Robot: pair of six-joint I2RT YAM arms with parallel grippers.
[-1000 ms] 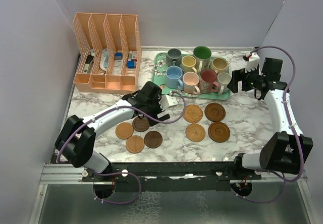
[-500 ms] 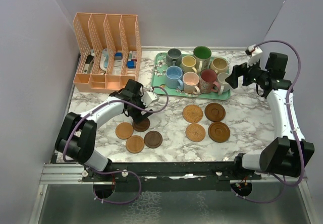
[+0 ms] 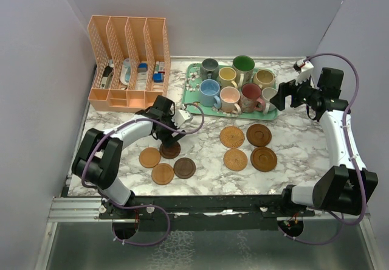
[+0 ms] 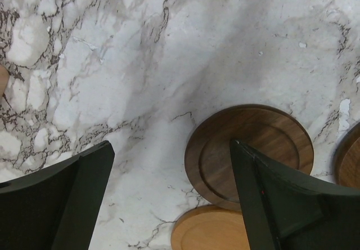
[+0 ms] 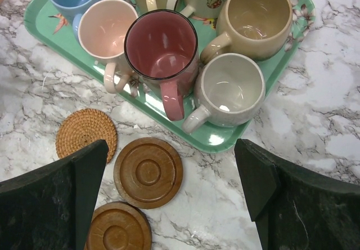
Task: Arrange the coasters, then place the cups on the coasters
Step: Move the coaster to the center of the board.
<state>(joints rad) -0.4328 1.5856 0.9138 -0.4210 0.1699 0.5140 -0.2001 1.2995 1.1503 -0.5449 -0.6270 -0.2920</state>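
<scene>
The left tool hangs low over the marble tabletop, in the lower left part of the top view. Its two fingers are wide apart and hold nothing. A dark brown coaster lies flat under the finger on the right side of the wrist picture. A light orange coaster lies right beside it, at the bottom edge.

All eight coasters lie flat on the tabletop. Four are bunched at the lower left. The other four make a square in the middle, just below the tray.

All eight cups stand on the green tray, in two rows, near the top middle of the picture. None is on a coaster yet.

The right tool hangs at the right end of the tray, close to the cream-white cup and the dark red cup. Its fingers are wide apart too, and it holds nothing.
</scene>
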